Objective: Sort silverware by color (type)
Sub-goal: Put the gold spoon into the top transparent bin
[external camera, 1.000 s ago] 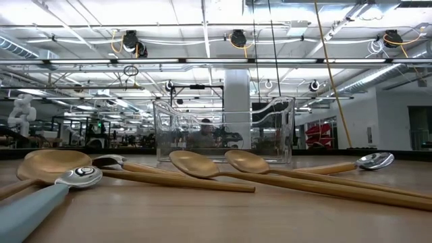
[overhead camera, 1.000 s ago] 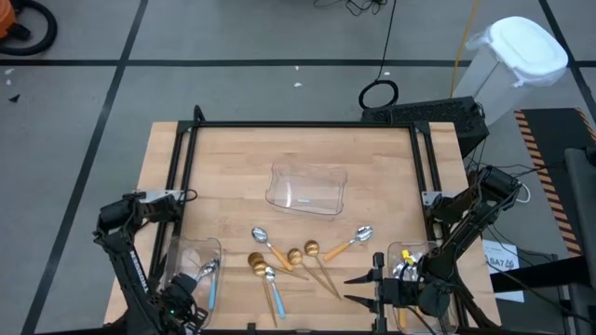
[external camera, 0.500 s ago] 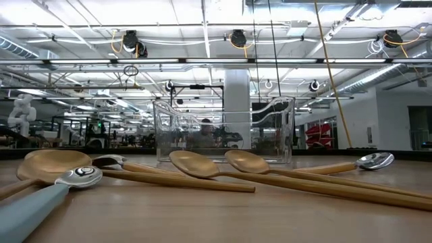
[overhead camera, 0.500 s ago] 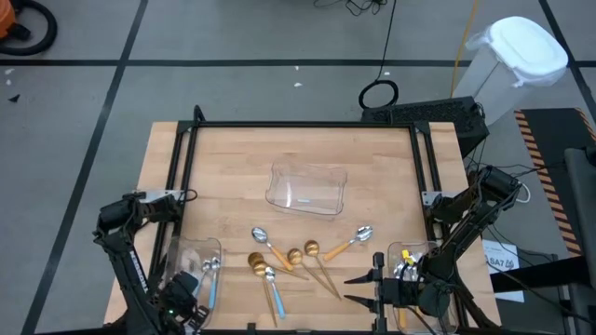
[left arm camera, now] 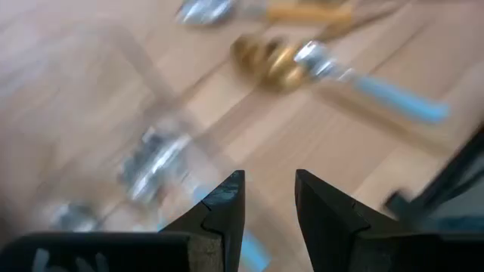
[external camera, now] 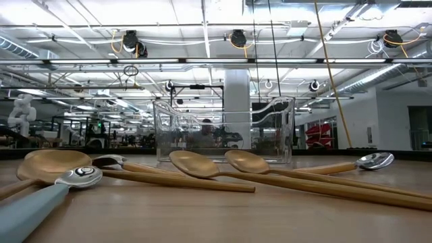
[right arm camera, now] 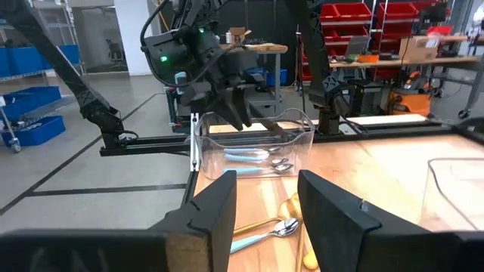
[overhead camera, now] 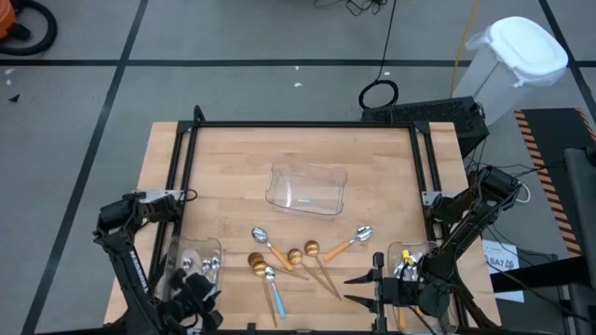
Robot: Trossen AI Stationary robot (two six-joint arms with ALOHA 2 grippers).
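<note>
The worktop (overhead camera: pixel 233 158) has a black frame along its far edge and both sides, and its far half lies bare, with one clear tray (overhead camera: pixel 306 189) near the middle. The loose spoons lie in a cluster between that tray and the near edge, with free wood on either side of them.

The left claw (overhead camera: pixel 197 296) hangs over the near-left corner, above a second clear tray (overhead camera: pixel 191 262) whose wall is just beside it; its fingers (left arm camera: pixel 227 204) stand a little apart and hold nothing. In that tray lie blue-handled spoons (right arm camera: pixel 253 155) with silver bowls. The right claw (overhead camera: pixel 361 288) waits at the near-right edge, fingers a little apart and empty, beside a third tray (overhead camera: pixel 407 258) that holds a few pieces, too small to tell apart.

In the cluster, a blue-handled spoon (overhead camera: pixel 273 291) lies nearest the front edge, its silver bowl touching a gold spoon (overhead camera: pixel 255 261). Two more gold spoons (overhead camera: pixel 307 253) lie close together, their handles crossing. An orange-handled spoon (overhead camera: pixel 269 244) lies on the left of the group, and a silver-bowled spoon (overhead camera: pixel 352 240) with an orange handle lies on its right.
</note>
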